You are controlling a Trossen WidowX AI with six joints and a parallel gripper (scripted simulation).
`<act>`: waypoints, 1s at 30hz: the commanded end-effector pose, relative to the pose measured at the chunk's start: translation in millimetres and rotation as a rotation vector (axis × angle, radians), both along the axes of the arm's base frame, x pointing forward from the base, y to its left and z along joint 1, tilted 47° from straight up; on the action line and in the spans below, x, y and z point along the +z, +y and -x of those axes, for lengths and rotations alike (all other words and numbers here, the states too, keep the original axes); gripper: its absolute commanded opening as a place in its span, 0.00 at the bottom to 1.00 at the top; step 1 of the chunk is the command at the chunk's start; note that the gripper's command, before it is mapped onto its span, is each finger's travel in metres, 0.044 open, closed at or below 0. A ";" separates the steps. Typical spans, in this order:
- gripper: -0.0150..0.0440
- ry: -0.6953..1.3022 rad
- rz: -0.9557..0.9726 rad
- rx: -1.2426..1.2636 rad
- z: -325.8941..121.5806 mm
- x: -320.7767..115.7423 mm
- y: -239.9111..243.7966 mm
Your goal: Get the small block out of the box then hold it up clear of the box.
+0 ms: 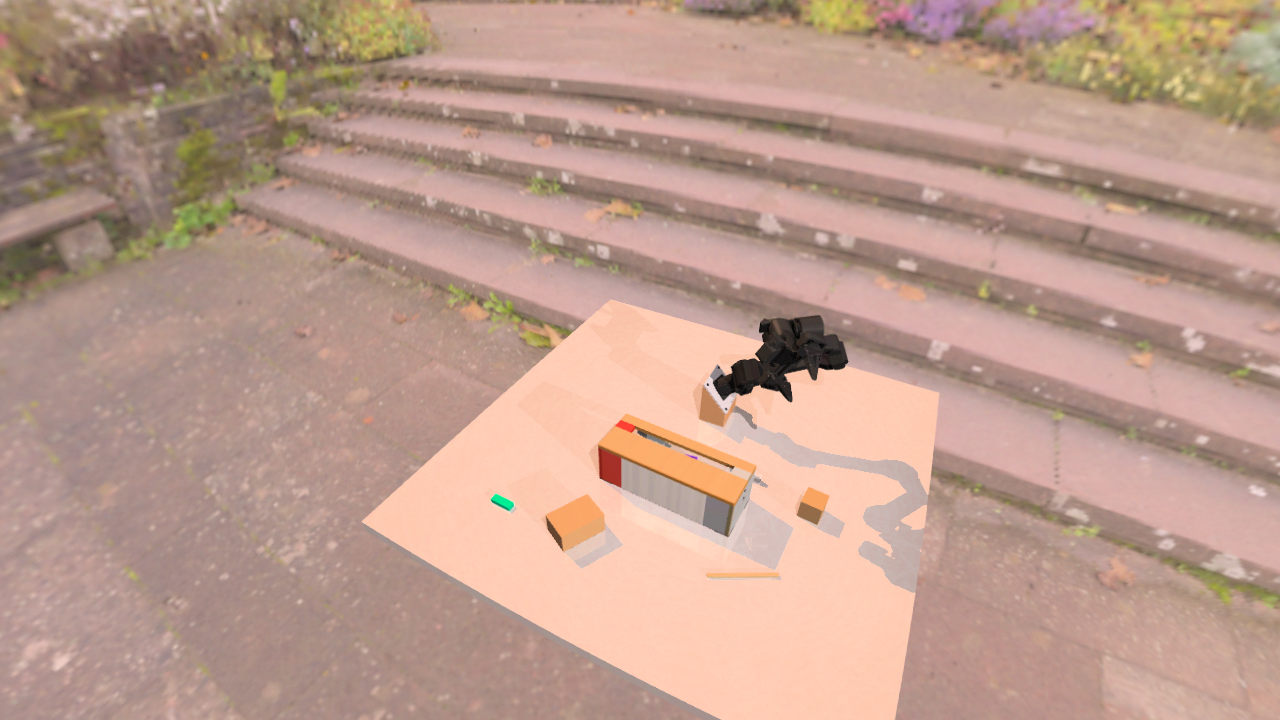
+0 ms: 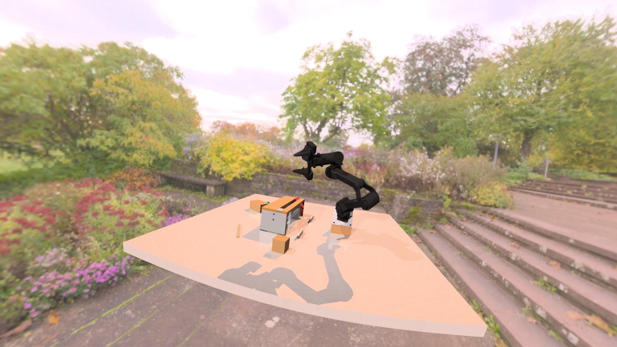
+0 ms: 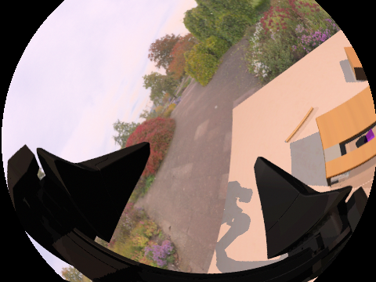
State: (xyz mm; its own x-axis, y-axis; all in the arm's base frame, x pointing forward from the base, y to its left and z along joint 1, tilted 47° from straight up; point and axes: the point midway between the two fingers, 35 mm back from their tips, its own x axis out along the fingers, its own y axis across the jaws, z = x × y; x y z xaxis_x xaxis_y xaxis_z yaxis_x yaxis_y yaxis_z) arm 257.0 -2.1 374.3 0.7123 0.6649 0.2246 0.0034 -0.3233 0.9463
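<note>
Block (image 3: 370, 135) purple, small, inside box (image 3: 347, 128).

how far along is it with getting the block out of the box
Nothing looks done yet. The block, a purple speck, is still inside the box. The gripper hangs high above the table, jaws wide and holding nothing, so no step is in hand. Left: work the block out the open end, pick it up off the table, hold it up clear.
</note>
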 end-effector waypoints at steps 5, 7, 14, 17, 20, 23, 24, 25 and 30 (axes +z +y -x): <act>0.93 -0.080 0.108 -0.083 -26.6 -4.7 -10.4; 0.93 -0.116 0.183 -0.130 -41.7 -10.3 -15.3; 0.93 -0.196 0.520 -0.244 -89.9 -44.8 -23.7; 0.93 -0.219 0.696 -0.254 -105.6 -65.4 -23.6; 0.93 -0.233 0.824 -0.240 -114.2 -81.3 -22.1; 0.93 -0.248 0.927 -0.218 -119.4 -94.1 -20.2; 0.93 -0.253 0.962 -0.208 -120.9 -98.4 -19.4; 0.93 -0.259 0.997 -0.197 -122.2 -102.9 -18.6; 0.93 -0.291 1.168 -0.120 -126.3 -125.5 -13.5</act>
State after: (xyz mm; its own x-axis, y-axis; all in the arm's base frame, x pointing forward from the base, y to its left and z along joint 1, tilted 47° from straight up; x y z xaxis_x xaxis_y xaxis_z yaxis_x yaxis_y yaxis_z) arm 354.9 -26.3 317.2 0.8463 0.5327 -0.0035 -0.2137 0.3455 0.9138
